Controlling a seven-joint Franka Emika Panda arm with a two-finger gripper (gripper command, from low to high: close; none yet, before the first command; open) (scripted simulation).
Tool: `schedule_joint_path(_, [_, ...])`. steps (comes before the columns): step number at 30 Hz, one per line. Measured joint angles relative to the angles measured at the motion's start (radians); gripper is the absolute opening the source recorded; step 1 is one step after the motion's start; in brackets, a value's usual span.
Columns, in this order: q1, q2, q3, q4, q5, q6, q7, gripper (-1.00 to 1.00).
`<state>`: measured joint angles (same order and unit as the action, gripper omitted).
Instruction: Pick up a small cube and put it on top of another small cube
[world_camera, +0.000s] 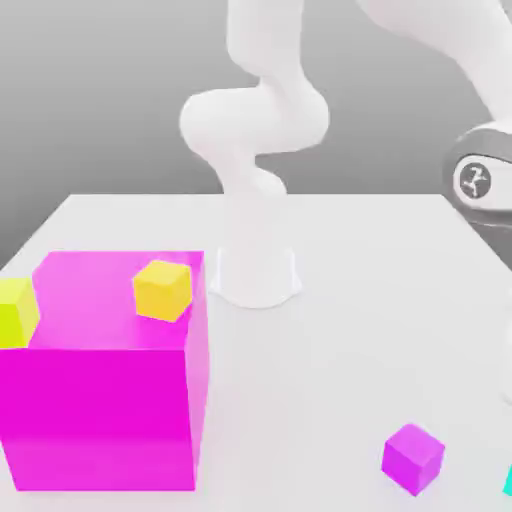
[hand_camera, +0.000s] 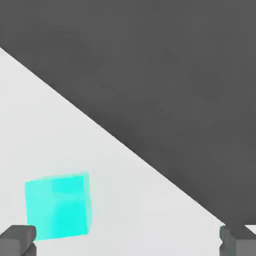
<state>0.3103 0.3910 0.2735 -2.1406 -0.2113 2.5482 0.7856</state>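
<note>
Fingers (hand_camera: 19, 240) spread apart, only tips showing, teal cube (hand_camera: 58, 205) on the table (hand_camera: 30, 125) ungrasped.

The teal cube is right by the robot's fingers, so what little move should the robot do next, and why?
Probably slide the open gripper sideways toward the teal cube, then lower. The cube sits on the table off-centre, close to one finger and far from the other, and nothing is held yet, so centring first should help the fingers straddle it.

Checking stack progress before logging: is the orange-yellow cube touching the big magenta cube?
Touching. In the exterior view the orange-yellow cube rests directly on the top face of the big magenta cube, with no gap showing beneath it.
</note>
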Motion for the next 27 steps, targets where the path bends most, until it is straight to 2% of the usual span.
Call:
schedule_joint_path(5, [0.059, 0.181, -0.039, 0.036, -0.059, 0.102, 0.032, 0.00])
schedule_joint_path(6, [0.066, 0.204, -0.048, 0.041, -0.067, 0.119, 0.038, -1.00])
schedule_joint_path(12, [0.070, 0.215, -0.052, 0.044, -0.070, 0.127, 0.040, -1.00])
schedule_joint_path(17, [0.033, 0.080, -0.006, 0.008, -0.011, 0.030, 0.003, -1.00])
schedule_joint_path(24, [-0.074, -0.180, -0.036, -0.231, 0.135, 0.028, 0.059, -1.00])
schedule_joint_path(27, [-0.099, -0.245, -0.064, -0.316, 0.157, 0.051, 0.103, -1.00])
